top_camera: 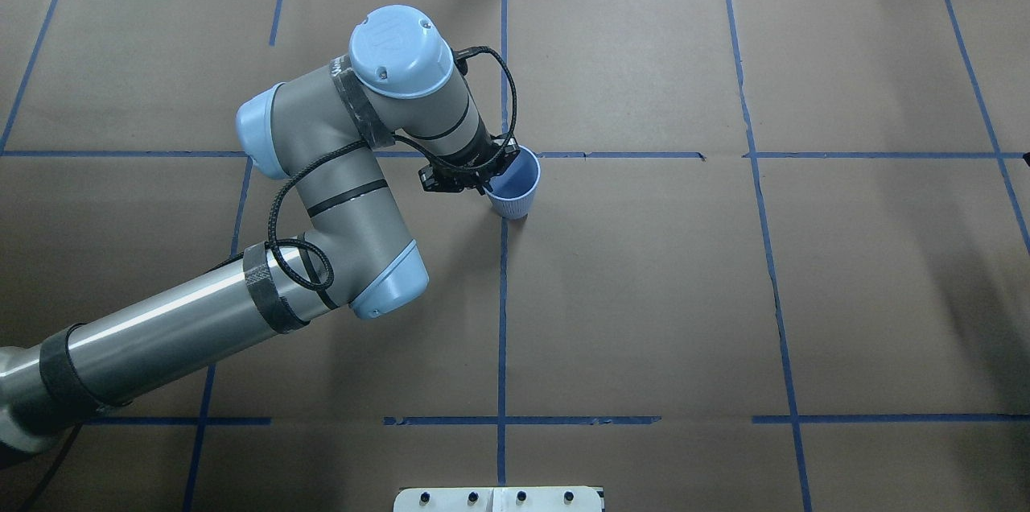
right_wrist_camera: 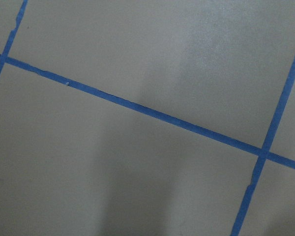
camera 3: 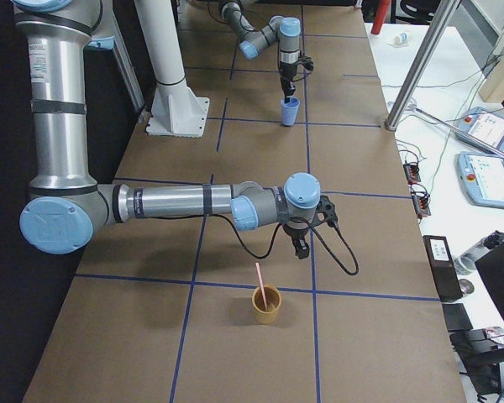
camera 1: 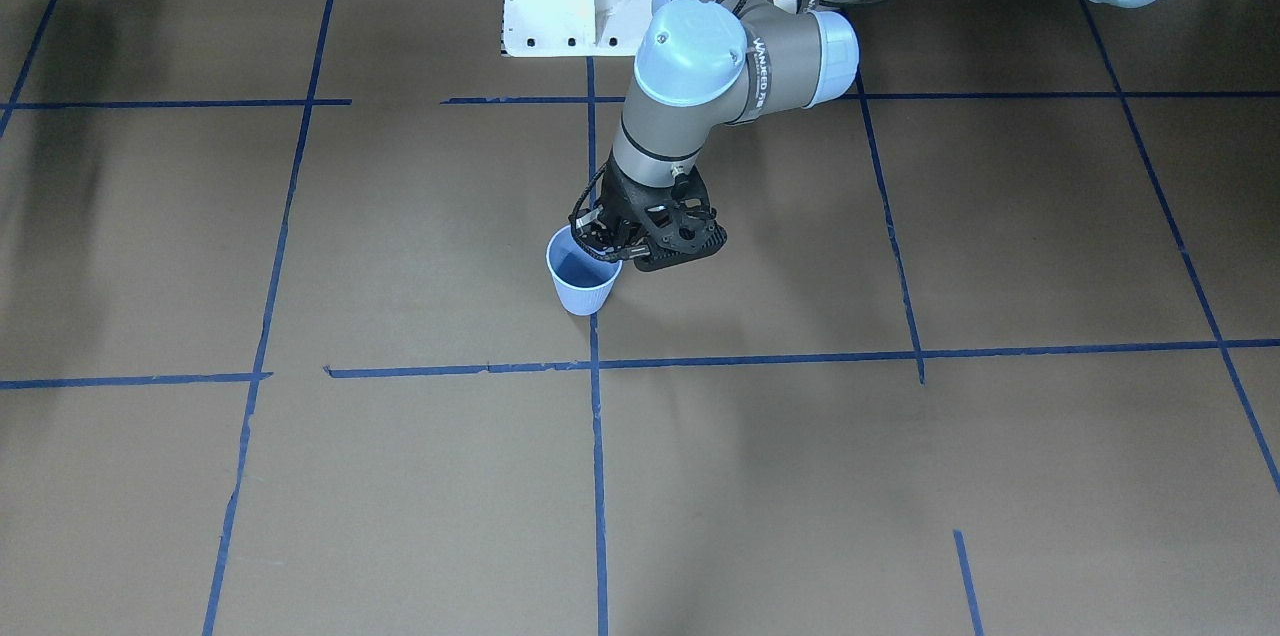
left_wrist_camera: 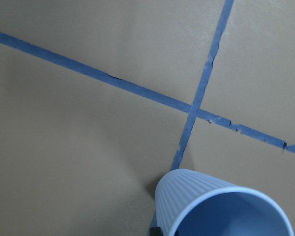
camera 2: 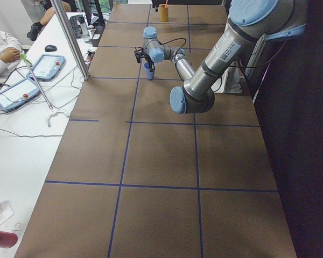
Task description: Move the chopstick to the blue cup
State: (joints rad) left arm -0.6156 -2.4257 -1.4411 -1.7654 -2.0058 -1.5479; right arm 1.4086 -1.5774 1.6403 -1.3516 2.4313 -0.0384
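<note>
From the table's right end, nearest you, the chopstick (camera 3: 258,281) leans in an orange cup (camera 3: 267,309) on the table (camera 3: 118,336). Just beyond it hangs the right tool (camera 3: 302,250); you cannot tell its gap. Farthest, the left tool (camera 1: 598,238) sits at the rim of the blue cup (camera 1: 583,288), and it grips the rim.

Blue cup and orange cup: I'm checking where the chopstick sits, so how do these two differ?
The blue cup shows nothing inside; the orange cup holds the chopstick, leaning. The left gripper is at the blue cup's rim; the right gripper hangs clear of the orange cup. Both are open-topped cups on the table.
</note>
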